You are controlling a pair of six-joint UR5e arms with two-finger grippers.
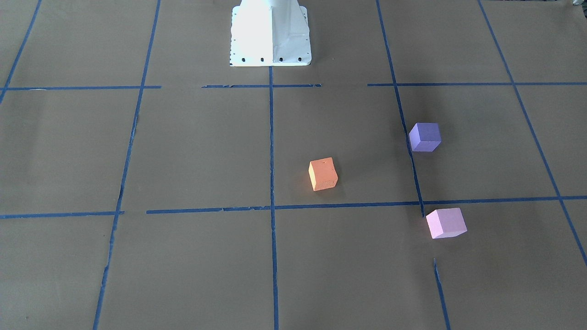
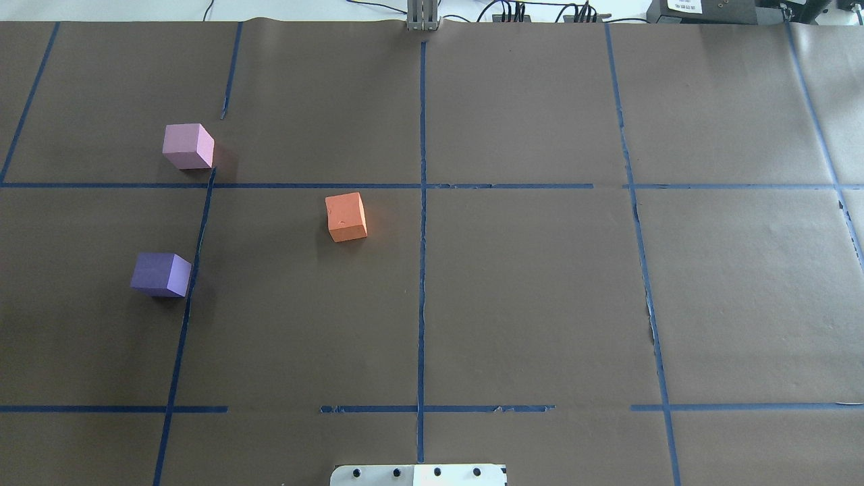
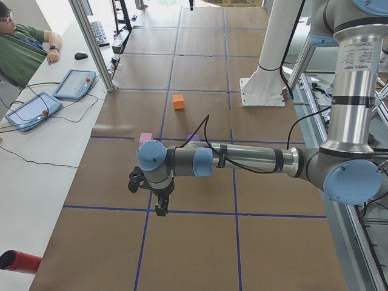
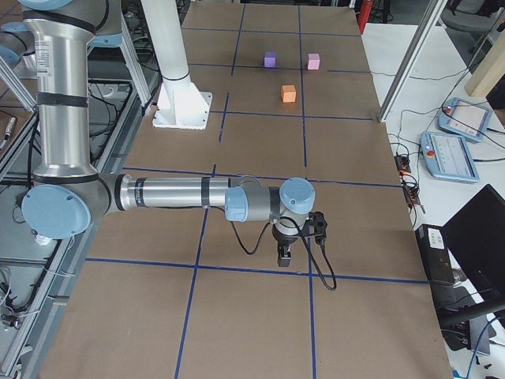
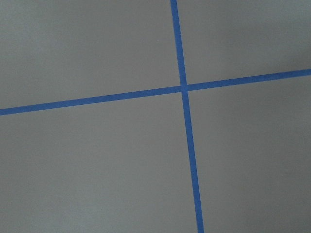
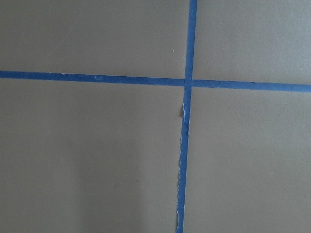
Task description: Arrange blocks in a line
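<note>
On the left half of the desk (image 2: pixel 540 304), seen from overhead, the three blocks sit apart from one another. Farthest left is the purple block (image 2: pixel 160 275), its right edge just beside a lengthwise strip of blue tape (image 2: pixel 182 324). Further from the robot, the pink block (image 2: pixel 188 146) stands with its near right corner just beside that strip's end. To the right, the orange block (image 2: pixel 346 217) lies slightly turned in the next grid square, near the centre strip but apart from it. The tape strip runs between it and the purple one.

At the middle of the near edge is the white pedestal plate (image 2: pixel 418 474). In the left side view, the left arm (image 3: pixel 242 159) stretches level across the desk and hides part of the purple block. The left claw (image 3: pixel 160 209) points down near a tape crossing, well apart from the blocks; I cannot tell whether it is released or clenched. The right claw (image 4: pixel 286 257) hangs near a crossing towards the desk's right end, and its state cannot be told either. An operator (image 3: pixel 21 45) sits at a side bench beside two pendants (image 3: pixel 74 83).
</note>
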